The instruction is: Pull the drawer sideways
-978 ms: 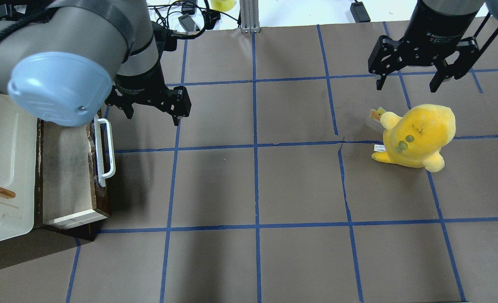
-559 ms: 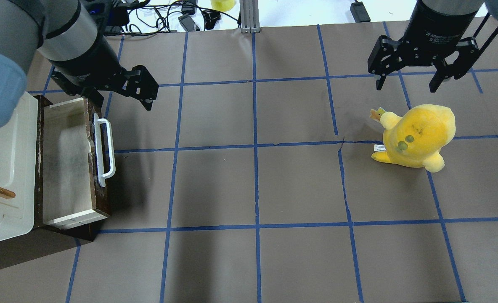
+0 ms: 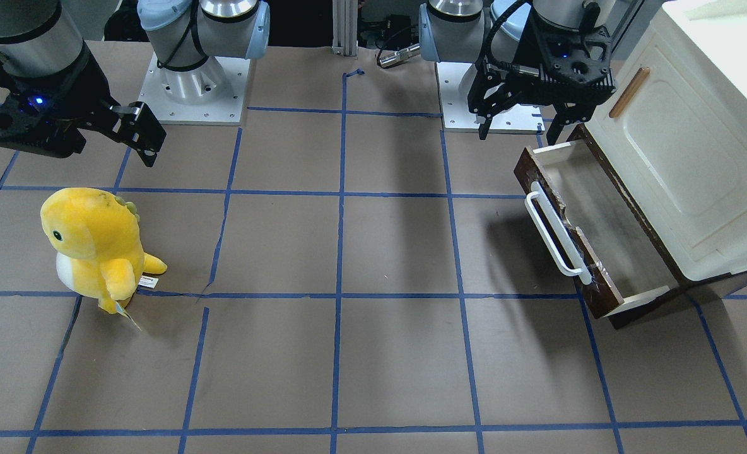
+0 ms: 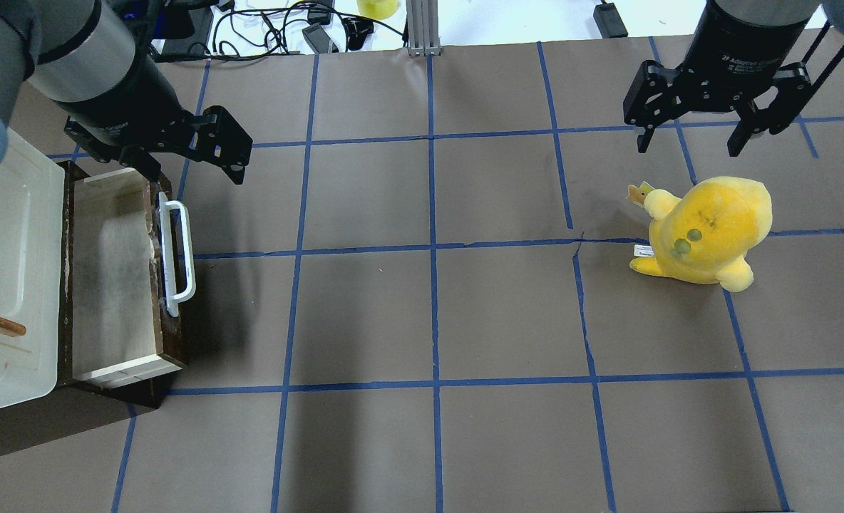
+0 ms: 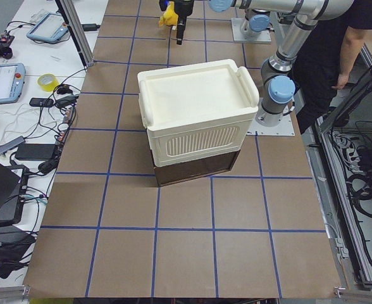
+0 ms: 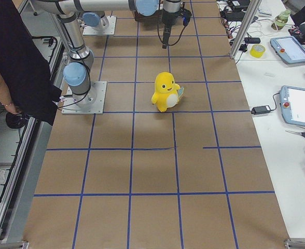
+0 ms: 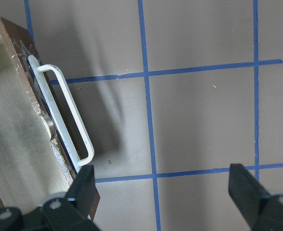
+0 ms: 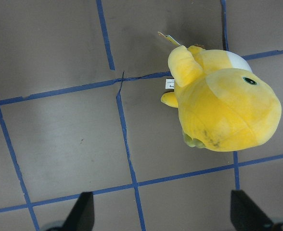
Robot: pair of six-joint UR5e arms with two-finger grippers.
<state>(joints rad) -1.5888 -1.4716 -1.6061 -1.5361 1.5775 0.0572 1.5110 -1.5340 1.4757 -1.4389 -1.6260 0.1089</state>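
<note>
The drawer [image 4: 112, 285] has a dark brown front, a white bar handle [image 4: 178, 256] and pale wood sides. It stands pulled out of the cream-white cabinet [image 4: 8, 271] at the table's left. It also shows in the front-facing view [image 3: 600, 227] and in the left wrist view [image 7: 14, 144]. My left gripper [image 4: 195, 172] is open and empty, above the drawer's far front corner, apart from the handle [image 7: 62, 113]. My right gripper [image 4: 687, 146] is open and empty, above the table beyond the plush.
A yellow plush dinosaur [image 4: 707, 224] stands on the right half of the table, below my right gripper [image 8: 163, 216]. The brown table [image 4: 436, 313] carries a grid of blue tape. Cables and devices lie beyond the far edge. A person [image 6: 17, 67] stands by the robot bases.
My left arm has swung back and to the left, off the drawer, which now shows whole. The left gripper moved left toward the drawer's far corner. Drawer, plush and right arm are unmoved.
</note>
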